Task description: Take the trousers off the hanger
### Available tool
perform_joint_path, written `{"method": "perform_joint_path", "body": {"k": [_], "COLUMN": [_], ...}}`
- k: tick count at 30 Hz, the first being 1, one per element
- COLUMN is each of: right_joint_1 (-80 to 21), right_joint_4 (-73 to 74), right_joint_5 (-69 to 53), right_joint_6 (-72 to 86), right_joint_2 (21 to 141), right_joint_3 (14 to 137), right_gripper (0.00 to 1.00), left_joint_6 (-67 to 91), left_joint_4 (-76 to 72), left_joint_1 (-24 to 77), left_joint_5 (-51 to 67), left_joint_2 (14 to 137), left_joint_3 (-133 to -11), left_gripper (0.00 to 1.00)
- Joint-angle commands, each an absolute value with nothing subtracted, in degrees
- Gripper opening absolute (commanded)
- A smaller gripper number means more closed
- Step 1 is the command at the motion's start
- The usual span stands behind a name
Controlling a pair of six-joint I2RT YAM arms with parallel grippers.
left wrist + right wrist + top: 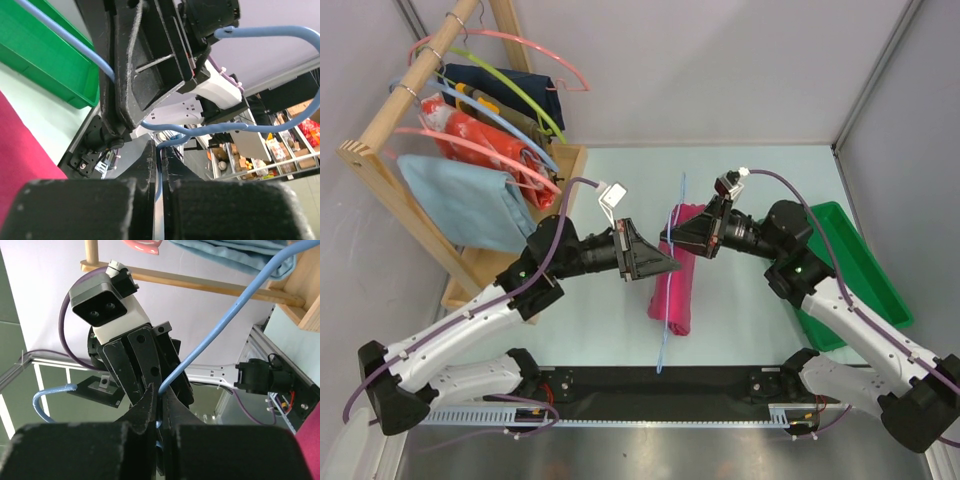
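The light-blue wire hanger point(672, 290) stands on edge over the table's middle, seen as a thin line. The magenta-pink trousers point(677, 272) lie bundled on the table under and beside it. My left gripper point(673, 265) is shut on the hanger wire point(161, 165) from the left. My right gripper point(666, 238) is shut on the hanger wire point(200, 347) from the right, facing the left gripper. The hanger's hook point(42, 400) shows in the right wrist view. The trousers also show at the edge of the left wrist view point(22, 150) and the right wrist view point(311, 440).
A green tray point(865, 270) stands at the right. A wooden rack point(380, 170) at the back left holds pink and lime-green hangers, a pale blue cloth point(455, 200), a red-orange patterned cloth point(480, 135) and dark garments.
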State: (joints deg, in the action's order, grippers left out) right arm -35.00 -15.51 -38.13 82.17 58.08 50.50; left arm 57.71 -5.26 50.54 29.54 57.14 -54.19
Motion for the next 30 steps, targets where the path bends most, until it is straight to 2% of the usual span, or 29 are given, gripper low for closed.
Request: {"method": "perform_joint_path", "body": {"k": [1, 3, 4, 7, 13, 20, 25, 30], "right_joint_1": [-34.72, -34.63, -34.63, -34.54, -34.54, -37.61, -46.39, -57.1], "right_joint_4": [-17.77, -12.85, -10.4, -2.13, 12.73, 22.67, 24.08, 21.89], "right_joint_5": [-38.06, -37.1, -35.87, -30.16, -19.96, -13.2, -4.14, 2.8], "right_joint_6": [76.3, 71.21, 69.28, 60.84, 45.21, 28.14, 17.86, 9.95], "right_joint_2": [57.57, 57.31, 56.7, 54.5, 51.68, 47.82, 43.95, 43.59], "right_joint_3": [55.63, 56.25, 57.03, 57.83, 60.9, 62.75, 60.65, 57.84], "right_gripper": [0.13, 0.26, 0.35, 0.5, 0.66, 0.74, 0.74, 0.69], "left_joint_6": [60.55, 60.91, 60.65, 59.68, 59.24, 58.1, 58.27, 59.67], "left_joint_4": [-10.81, -9.68, -8.97, -5.9, -2.29, 2.37, 3.34, 3.34], "left_joint_1": [50.89, 50.98, 50.89, 50.89, 50.89, 50.45, 49.66, 48.87], "left_joint_5": [28.66, 25.94, 23.32, 19.27, 12.67, 5.8, 4.31, 4.39], "left_joint_2": [57.04, 56.34, 56.08, 55.63, 55.11, 55.9, 57.3, 57.83], "left_joint_3": [-57.22, -58.09, -58.7, -62.04, -67.41, -74.52, -78.83, -81.38], "left_gripper": [0.01, 0.0, 0.01, 0.0, 0.0, 0.0, 0.0, 0.0]}}
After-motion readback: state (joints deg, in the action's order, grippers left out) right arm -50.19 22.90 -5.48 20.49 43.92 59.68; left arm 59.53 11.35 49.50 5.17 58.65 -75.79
